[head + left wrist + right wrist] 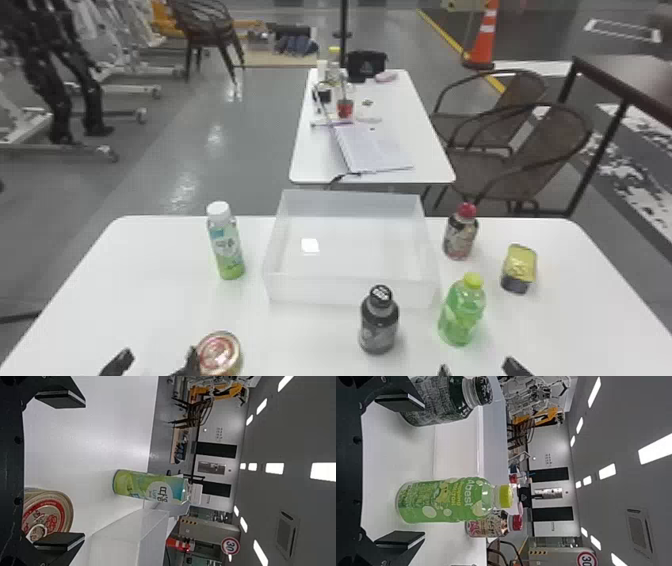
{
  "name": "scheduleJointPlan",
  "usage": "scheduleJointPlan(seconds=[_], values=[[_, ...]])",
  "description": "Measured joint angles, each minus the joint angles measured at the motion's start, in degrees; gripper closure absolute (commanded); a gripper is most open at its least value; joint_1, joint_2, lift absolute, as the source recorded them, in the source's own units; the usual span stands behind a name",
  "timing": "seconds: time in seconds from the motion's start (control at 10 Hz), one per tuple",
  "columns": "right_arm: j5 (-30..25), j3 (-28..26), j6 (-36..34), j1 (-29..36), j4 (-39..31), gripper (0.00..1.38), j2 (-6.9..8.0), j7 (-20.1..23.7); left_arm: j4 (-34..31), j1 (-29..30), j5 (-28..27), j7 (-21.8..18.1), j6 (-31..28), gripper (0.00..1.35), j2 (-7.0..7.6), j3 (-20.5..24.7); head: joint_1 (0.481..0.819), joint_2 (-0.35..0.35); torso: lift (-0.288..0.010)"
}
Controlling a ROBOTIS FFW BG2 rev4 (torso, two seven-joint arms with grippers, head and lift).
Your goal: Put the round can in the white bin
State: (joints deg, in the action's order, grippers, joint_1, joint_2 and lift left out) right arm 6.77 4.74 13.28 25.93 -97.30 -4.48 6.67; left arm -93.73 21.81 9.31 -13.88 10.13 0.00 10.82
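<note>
At the table's near edge in the head view stands the round can [220, 352], its red and gold lid facing up. My left gripper [159, 361] is just left of it, open, its right finger close against the can's side. In the left wrist view the can [47, 512] shows between the fingers of the open left gripper [83, 471], close to the lower one. The white bin [350, 290] sits at the middle of the table, holding no can. My right gripper [480, 369] stays at the near right, open; the right wrist view shows this gripper [423, 471] too, holding nothing.
A green-and-white bottle [227, 245] stands left of the bin. Near its front right are a dark bottle [379, 322] and a green bottle [461, 315]. Farther right are a red-capped bottle [460, 235] and a yellow-topped tin [519, 267]. Another table [300, 165] stands behind.
</note>
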Motion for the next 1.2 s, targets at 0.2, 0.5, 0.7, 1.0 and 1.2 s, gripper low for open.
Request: scheduleJointPlan(seconds=[0.2, 0.5, 0.7, 1.0, 1.2], values=[[0.08, 0.00, -0.01, 0.05, 0.00, 0.15, 0.00, -0.01, 0.30, 0.12, 0.33, -0.10, 0.29, 0.13, 0.00, 0.00, 0.549, 0.000, -0.100], [0.13, 0.00, -0.01, 0.09, 0.00, 0.15, 0.00, -0.06, 0.30, 0.30, 0.27, -0.21, 0.50, 0.13, 0.00, 0.02, 0.549, 0.000, -0.100], [0.18, 0.00, -0.01, 0.09, 0.13, 0.15, 0.00, -0.05, 0.30, 0.38, 0.40, -0.48, 0.13, 0.13, 0.00, 0.04, 0.549, 0.000, -0.100], [0.18, 0.01, -0.01, 0.08, 0.34, 0.15, 0.00, -0.05, 0.79, -0.23, 0.49, -2.83, -0.77, 0.12, 0.00, -0.05, 0.549, 0.000, -0.100], [0.18, 0.00, -0.01, -0.01, 0.42, 0.15, 0.00, -0.02, 0.93, -0.99, 0.20, -5.46, -2.82, 0.12, 0.00, 0.08, 0.549, 0.000, -0.100]])
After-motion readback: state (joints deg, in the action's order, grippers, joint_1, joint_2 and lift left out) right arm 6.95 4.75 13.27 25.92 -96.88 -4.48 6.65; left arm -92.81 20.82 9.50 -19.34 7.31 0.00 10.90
